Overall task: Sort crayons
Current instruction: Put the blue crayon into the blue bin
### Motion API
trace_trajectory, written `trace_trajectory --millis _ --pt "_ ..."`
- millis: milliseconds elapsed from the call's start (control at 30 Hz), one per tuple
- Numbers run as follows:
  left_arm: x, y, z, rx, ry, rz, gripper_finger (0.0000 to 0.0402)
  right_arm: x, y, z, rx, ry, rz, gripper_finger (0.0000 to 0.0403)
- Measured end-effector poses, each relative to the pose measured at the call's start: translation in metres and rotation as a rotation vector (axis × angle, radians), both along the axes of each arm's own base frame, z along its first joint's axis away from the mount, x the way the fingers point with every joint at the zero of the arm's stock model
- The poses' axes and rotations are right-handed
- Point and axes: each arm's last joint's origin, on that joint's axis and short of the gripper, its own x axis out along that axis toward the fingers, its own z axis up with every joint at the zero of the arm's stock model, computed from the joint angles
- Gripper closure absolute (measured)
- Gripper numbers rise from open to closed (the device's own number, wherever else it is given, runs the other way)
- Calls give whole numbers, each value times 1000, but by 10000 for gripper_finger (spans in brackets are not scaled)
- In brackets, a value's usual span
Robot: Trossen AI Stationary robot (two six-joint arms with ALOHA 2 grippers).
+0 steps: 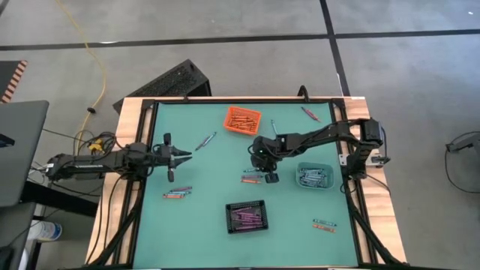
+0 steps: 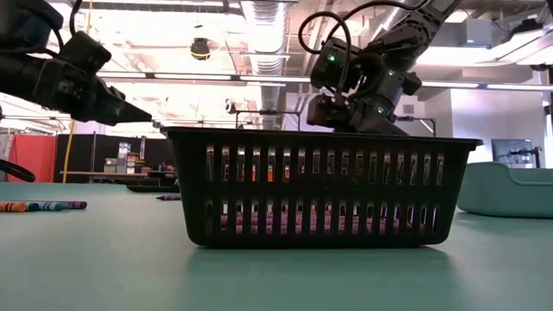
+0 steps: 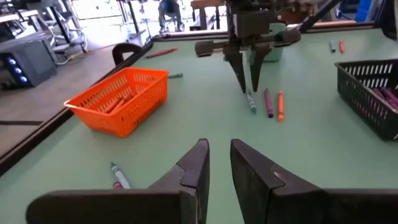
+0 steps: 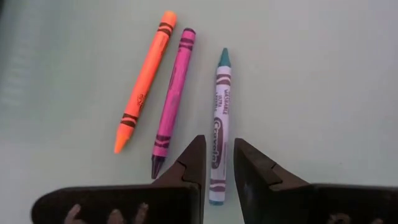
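Left gripper (image 1: 182,157): hangs above the table's left half, fingers parted only by a narrow gap and holding nothing; it points toward the middle of the table and appears to be waiting.
Three loose crayons (image 1: 178,193): lie on the mat just beside and below the left gripper's tip, within its easy reach and not yet sorted.
Single loose crayon (image 1: 205,141): lies ahead of the left gripper, between it and the orange bin (image 1: 242,118).
Orange bin: stands at the far middle of the table, with orange sticks already in it; it seems to be the home for that colour.
Black bin (image 1: 247,217): stands near the front edge, purple sticks inside.
Right gripper (image 4: 217,162): points down at a slant over a row of three crayons near the table's centre, fingers slightly apart and grasping nothing yet.
Blue-grey crayon (image 4: 220,126): lies flat, its lower end running into the gap between the right gripper's fingers; the alignment suggests it is the chosen pick.
Purple crayon (image 4: 173,93): just beside the fingers, apart from the blue-grey one.
Orange crayon (image 4: 145,79): outermost of the row, farthest from the fingers.
Teal bin (image 1: 314,175): close by the right gripper, holding grey-blue sticks, probably the destination.
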Motion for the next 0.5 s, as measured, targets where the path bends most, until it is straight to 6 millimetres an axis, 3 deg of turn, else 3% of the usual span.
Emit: trace_trajectory --millis 267,500 --pt "0 0 0 0 5 0 348 -1 0 -3 -29 18 -17 328" --pt "0 0 0 -1 7 1 348 2 1 -30 -26 108 -16 331"
